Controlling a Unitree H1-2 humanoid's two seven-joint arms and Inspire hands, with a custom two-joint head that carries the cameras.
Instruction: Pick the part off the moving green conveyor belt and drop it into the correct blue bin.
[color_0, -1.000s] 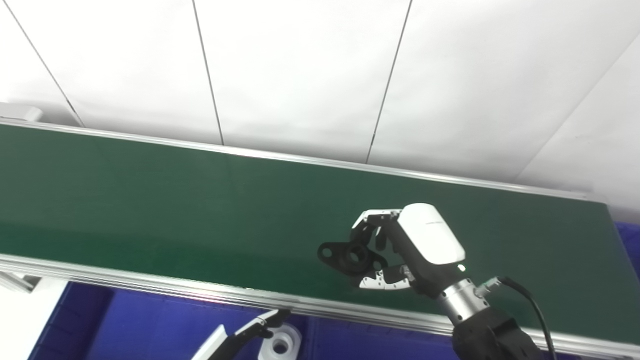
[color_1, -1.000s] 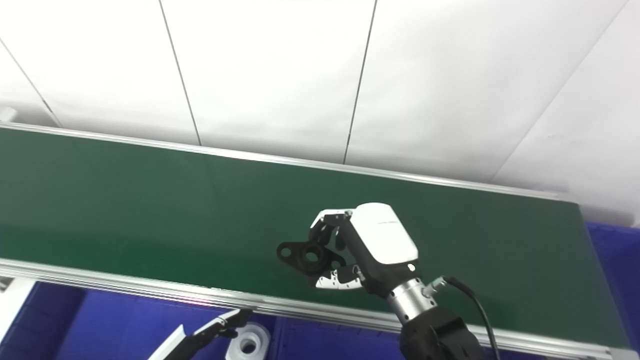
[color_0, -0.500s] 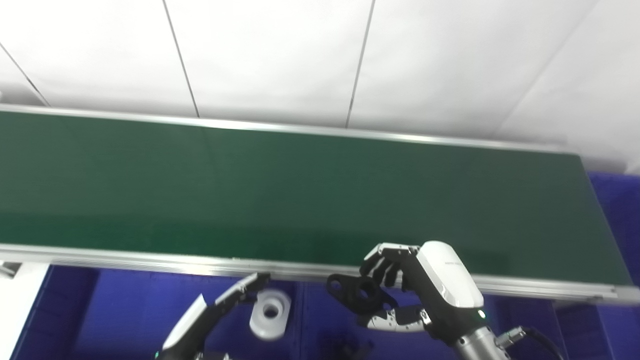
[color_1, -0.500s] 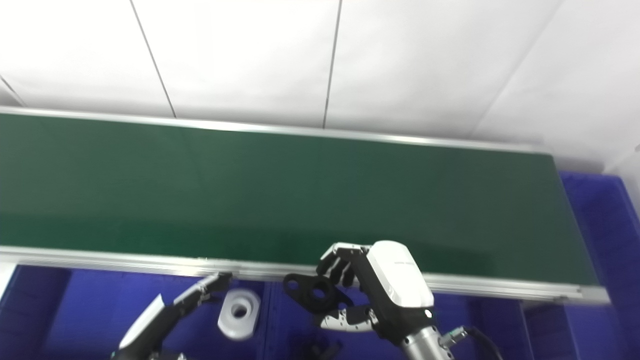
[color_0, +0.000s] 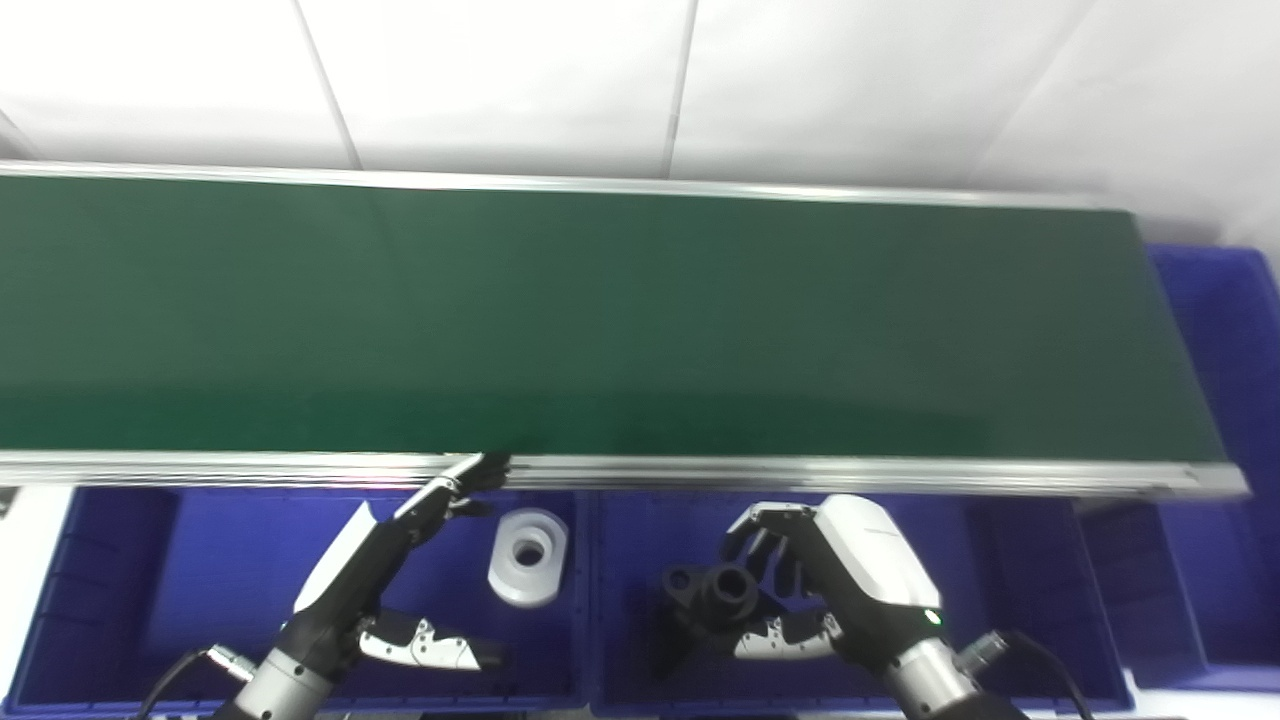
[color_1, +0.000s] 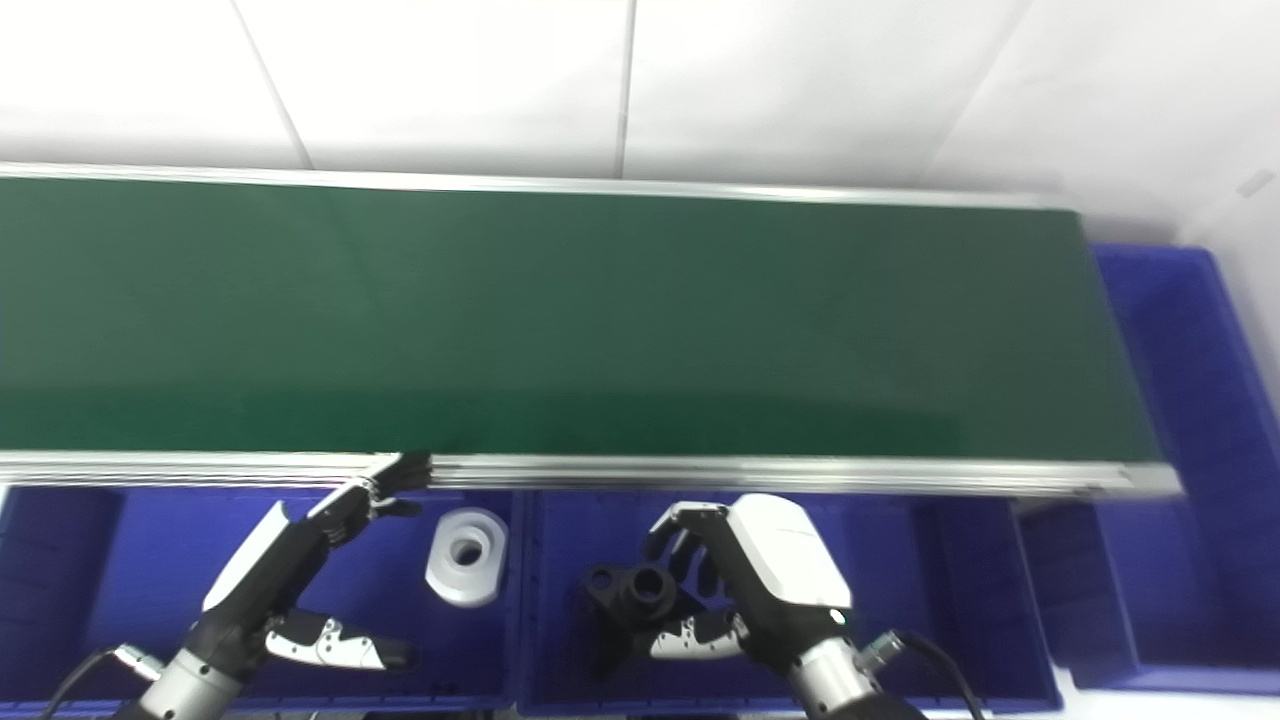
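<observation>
My right hand (color_0: 820, 580) is shut on a black flanged part (color_0: 712, 592) with a round bore, and holds it over the middle blue bin (color_0: 1010, 590), below the belt's near edge. My left hand (color_0: 385, 575) is open and empty over the left blue bin (color_0: 200, 560), fingers stretched toward the belt rail, thumb low. A white ring-shaped part (color_0: 527, 543) lies in the left bin at its right side. The green conveyor belt (color_0: 600, 320) crosses the view and carries nothing.
The belt's aluminium front rail (color_0: 800, 473) runs just above both hands. Another blue bin (color_0: 1215, 330) stands at the right beyond the belt's end. A white panelled wall (color_0: 600, 80) lies behind the belt.
The camera has tilted down, showing the bins. My right hand has carried the black part off the belt, over the rail and down above the middle bin. The left hand barely moved.
</observation>
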